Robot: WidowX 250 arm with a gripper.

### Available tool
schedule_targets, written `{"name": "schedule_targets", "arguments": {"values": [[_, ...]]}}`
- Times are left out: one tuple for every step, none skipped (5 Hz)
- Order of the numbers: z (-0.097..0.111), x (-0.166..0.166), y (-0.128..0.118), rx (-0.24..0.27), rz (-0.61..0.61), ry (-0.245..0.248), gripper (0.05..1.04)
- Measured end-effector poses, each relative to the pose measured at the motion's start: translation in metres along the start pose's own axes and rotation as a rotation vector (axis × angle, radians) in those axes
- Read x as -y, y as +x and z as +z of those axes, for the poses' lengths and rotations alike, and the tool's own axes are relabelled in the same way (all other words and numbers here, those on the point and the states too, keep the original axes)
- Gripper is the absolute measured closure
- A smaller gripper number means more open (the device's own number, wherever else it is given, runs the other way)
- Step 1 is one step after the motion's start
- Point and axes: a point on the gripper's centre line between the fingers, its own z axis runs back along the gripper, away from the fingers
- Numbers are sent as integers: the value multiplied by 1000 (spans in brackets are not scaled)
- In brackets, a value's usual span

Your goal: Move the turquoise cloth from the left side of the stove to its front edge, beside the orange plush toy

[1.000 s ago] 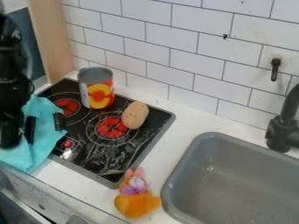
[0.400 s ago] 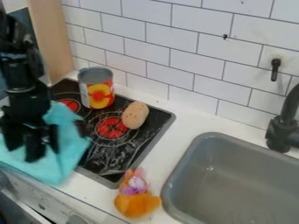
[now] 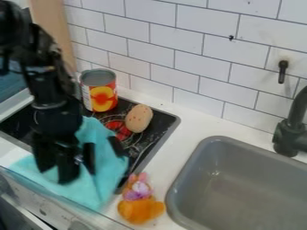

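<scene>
Turquoise cloth (image 3: 84, 193) lies bunched beneath and around the black gripper (image 3: 103, 152) on the near side of the black stovetop (image 3: 150, 138); whether the gripper is closed on the fabric cannot be told. Beyond it sit a toy potato (image 3: 139, 118) and an open-topped tin can (image 3: 99, 97), with an orange plush toy (image 3: 141, 209) just beside the cloth's edge and a gray sink (image 3: 255, 167) farther right. Wiping or shifting the cloth appears to be under way, and the next move likely calls for a low, steady pass clear of the plush toy.
</scene>
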Motion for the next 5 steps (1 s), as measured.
{"name": "schedule_targets", "arguments": {"values": [[-2, 9, 0, -5, 19, 7, 82], [2, 6, -3, -7, 39, 37, 82], [31, 1, -9, 36, 96, 126, 83], [72, -5, -16, 108, 135, 233, 83], [89, 0, -21, 163, 126, 241, 83]]}}
